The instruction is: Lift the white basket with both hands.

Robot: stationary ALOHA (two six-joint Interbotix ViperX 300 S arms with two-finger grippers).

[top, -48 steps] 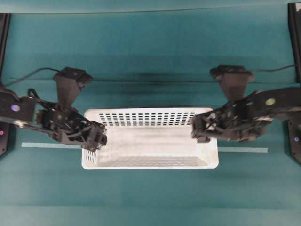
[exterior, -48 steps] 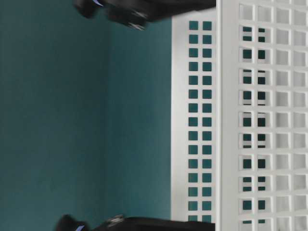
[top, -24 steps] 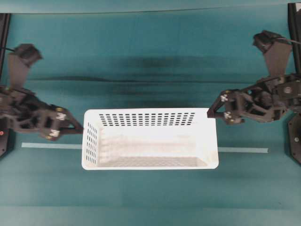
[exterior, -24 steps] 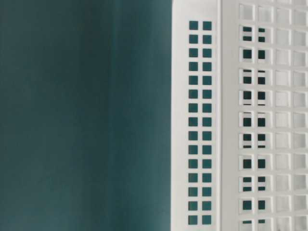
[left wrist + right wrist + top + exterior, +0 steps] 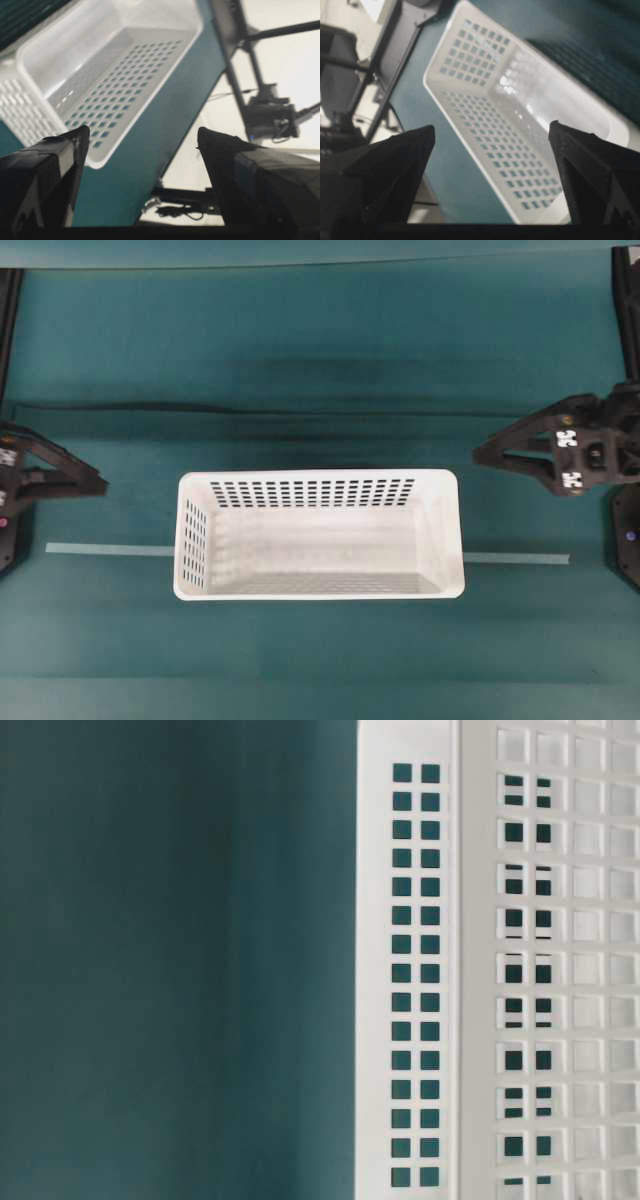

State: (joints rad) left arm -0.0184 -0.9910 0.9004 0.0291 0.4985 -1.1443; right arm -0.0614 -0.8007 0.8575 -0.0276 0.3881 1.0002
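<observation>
The white basket (image 5: pixel 318 592) rests on the teal table, mid-view from overhead, long sides running left to right, nothing inside it. My left gripper (image 5: pixel 95 483) hangs at the far left edge, well apart from the basket's left wall. Off to the right, my right gripper (image 5: pixel 485 455) is also apart from the basket's right end. In the left wrist view the left gripper (image 5: pixel 142 137) is open, the basket (image 5: pixel 125 65) beyond it. In the right wrist view the right gripper (image 5: pixel 492 127) is open, empty, facing the basket (image 5: pixel 495 115). The table-level view shows only the perforated basket wall (image 5: pixel 540 960) and bare teal table.
A pale tape strip (image 5: pixel 110 549) runs across the table behind the basket, showing again on the right (image 5: pixel 515 559). A dark crease in the teal covering runs along the back. Black frame posts (image 5: pixel 625 320) stand at both side edges.
Both grippers have pulled outward from the basket's short ends to the table's sides. The basket stays in the same spot.
</observation>
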